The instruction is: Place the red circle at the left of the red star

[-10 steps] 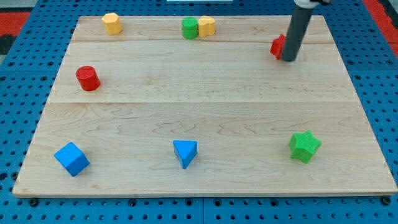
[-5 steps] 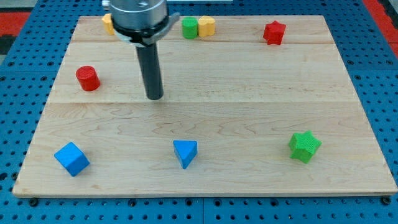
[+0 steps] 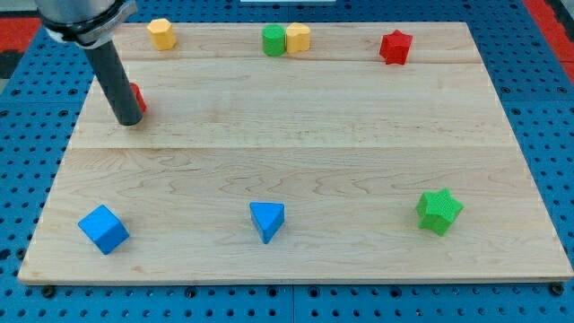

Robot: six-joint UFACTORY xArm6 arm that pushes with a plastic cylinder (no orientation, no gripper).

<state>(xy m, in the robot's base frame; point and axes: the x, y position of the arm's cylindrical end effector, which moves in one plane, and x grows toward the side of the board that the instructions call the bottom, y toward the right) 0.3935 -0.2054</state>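
Note:
The red circle [image 3: 137, 97] sits near the board's left edge, mostly hidden behind my dark rod. My tip [image 3: 129, 120] rests on the board right in front of it, at its lower left, touching or nearly touching it. The red star [image 3: 395, 47] stands far off at the view's top right.
A yellow block [image 3: 160, 33] is at the top left. A green block [image 3: 273, 39] and a yellow block [image 3: 298, 38] touch at the top middle. A blue cube [image 3: 103, 229], a blue triangle [image 3: 267, 220] and a green star [image 3: 439, 212] line the bottom.
My tip has swept from beside the red star at the top right, across the board's middle, to the red circle at the left. The red star and the red circle have both moved back a little.

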